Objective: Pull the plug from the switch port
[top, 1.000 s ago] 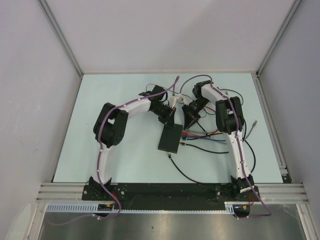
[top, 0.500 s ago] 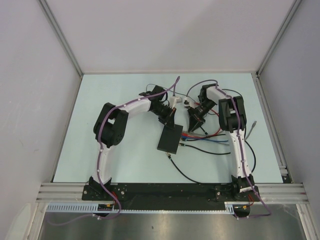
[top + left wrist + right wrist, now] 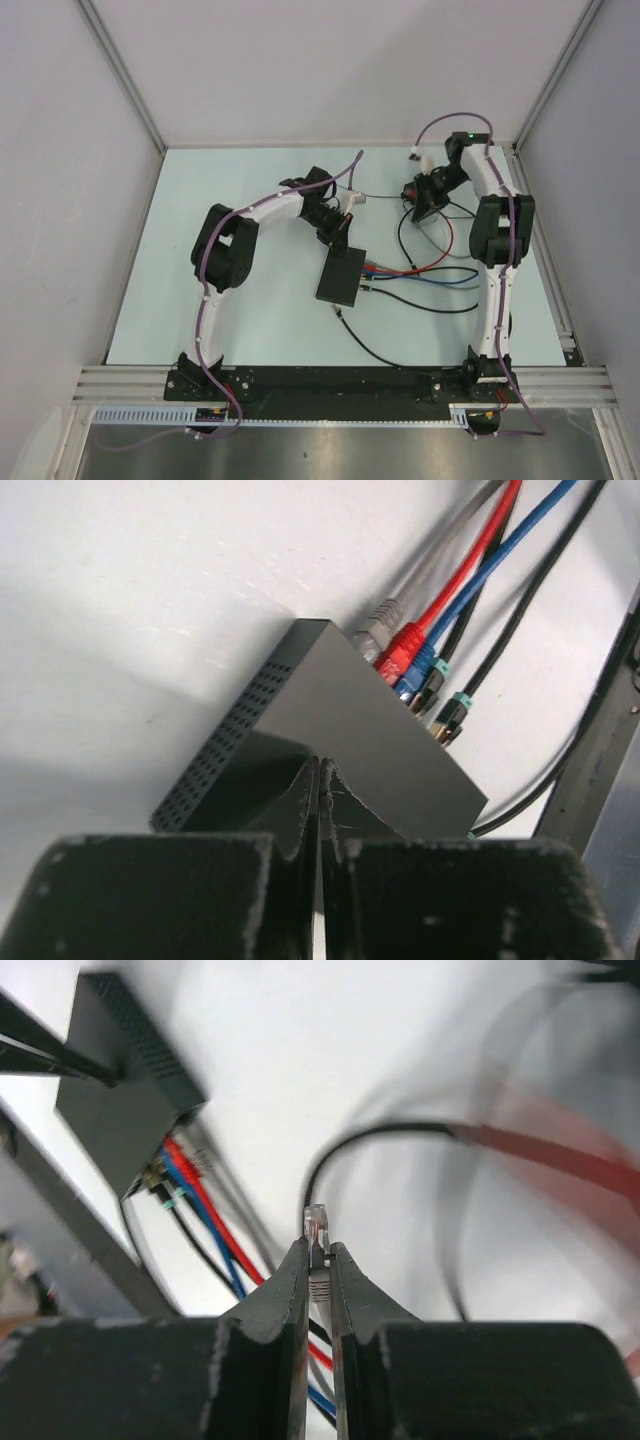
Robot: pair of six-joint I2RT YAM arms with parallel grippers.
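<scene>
Gripping the plug (image 3: 316, 1228) by its grey boot, your right gripper (image 3: 317, 1260) is clamped on it, with the clear head poking past the tips. It is well apart from the switch (image 3: 340, 277), off toward the far right of the table (image 3: 230, 200).

Your left gripper (image 3: 318, 780) is closed tight on nothing, tips resting on the switch lid. Likely it pins the box, which looks light and would skid.

The port edge (image 3: 425, 685) has grey, red, blue and black leads (image 3: 470, 565) seated. I can't tell which socket is vacant.

Handling guess:
- The plug is tiny, light, hard plastic, with a snappable latch tab.
- Its cord is springy and will tug sideways.
- Keep hold on the boot, not the clear head.
- Don't squeeze harder.
</scene>
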